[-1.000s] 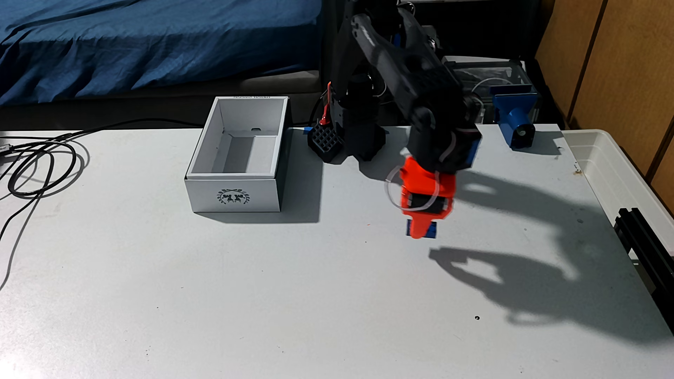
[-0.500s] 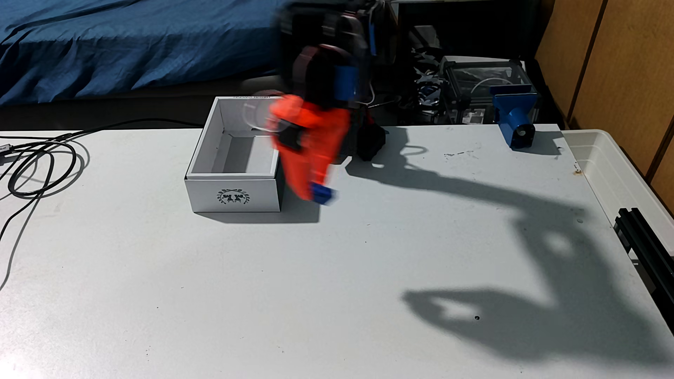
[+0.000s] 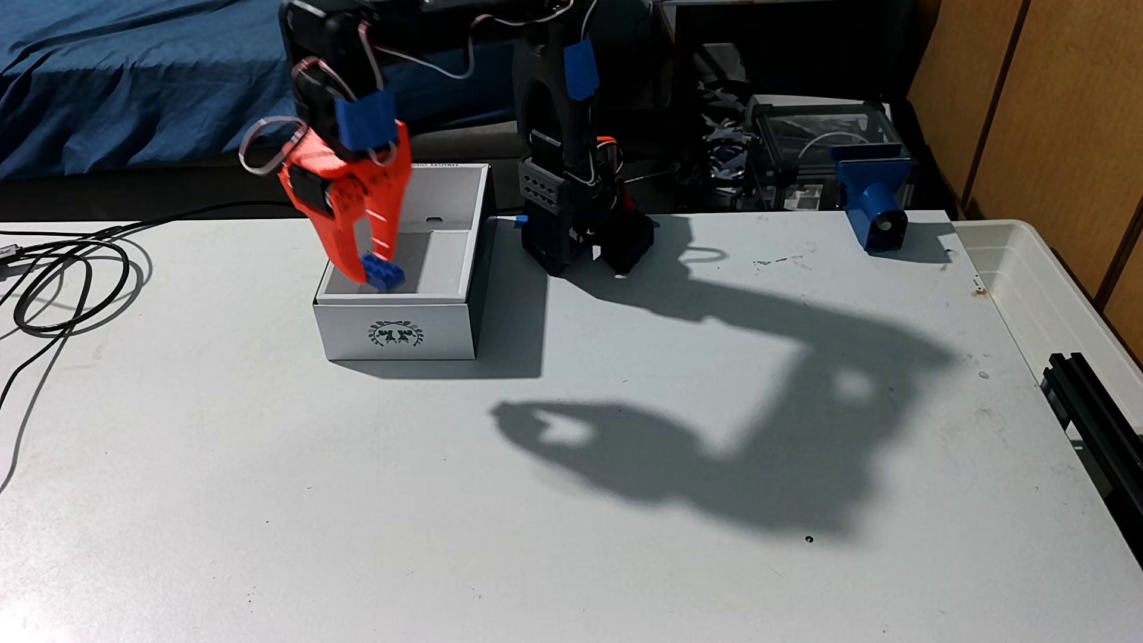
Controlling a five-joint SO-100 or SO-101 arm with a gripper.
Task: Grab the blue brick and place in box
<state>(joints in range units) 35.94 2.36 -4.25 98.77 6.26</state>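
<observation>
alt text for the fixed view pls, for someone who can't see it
An orange gripper holds the blue brick above the open white box on a pale table. A blue clamp-like part stands at the far right.

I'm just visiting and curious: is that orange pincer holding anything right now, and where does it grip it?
Yes: the pincer holds the blue brick by one end, between its fingertips, over the box.
</observation>
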